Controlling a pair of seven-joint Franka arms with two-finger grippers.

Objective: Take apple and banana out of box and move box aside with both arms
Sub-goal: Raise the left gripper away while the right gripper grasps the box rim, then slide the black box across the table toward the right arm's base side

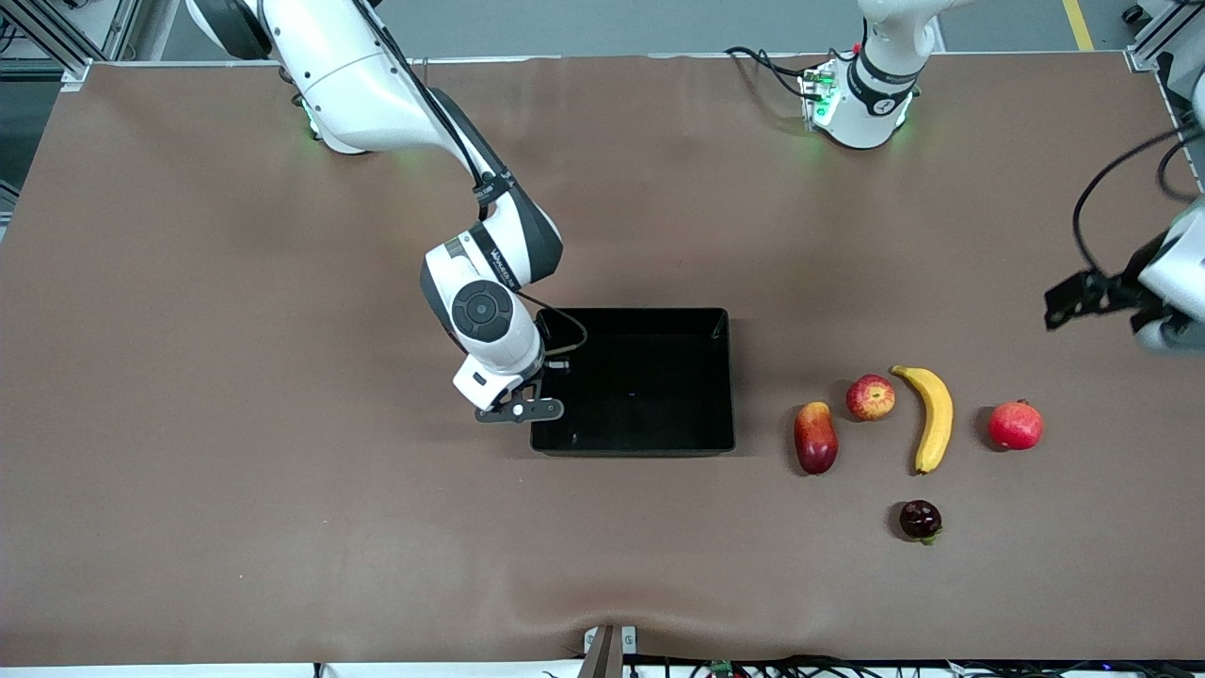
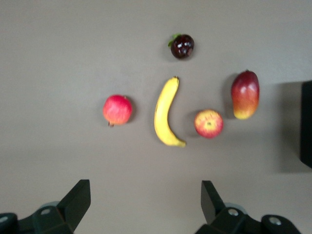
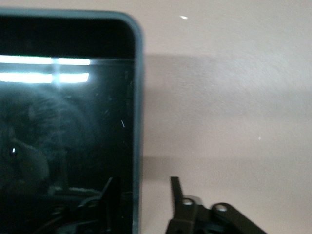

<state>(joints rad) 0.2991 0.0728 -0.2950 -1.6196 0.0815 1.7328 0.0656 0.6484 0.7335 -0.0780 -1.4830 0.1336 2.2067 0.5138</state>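
A brown bench [image 1: 282, 471] runs under both my arms, and the black box [image 1: 633, 381] sits empty near its middle. The fruit is already out. The apple [image 1: 870, 396] and the banana [image 1: 930, 414] lie on the bench toward my left arm's end, among a mango-like fruit [image 1: 815, 437], a pinkish-red round fruit [image 1: 1016, 425] and a small dark fruit [image 1: 920, 520].

My right pincer [image 1: 521, 409] is down at the box's wall on the right arm's side, about midway along it. In the right wrist view one finger [image 3: 176, 192] stands outside the wall and the other sits inside it, so the rim runs between them. The jaws look partly drawn in around the wall, but I cannot tell whether they are clamped on it yet.

My left pincer [image 2: 145, 201] hangs wide and empty above the bench — well apart from the box, past the fruit. The banana lies straight out ahead of it, its long axis pointing roughly away from the fingers.

What the shift turns on, I judge: the free wall faces my left pincer, but the fruit lies between — so that arm should cross above it.
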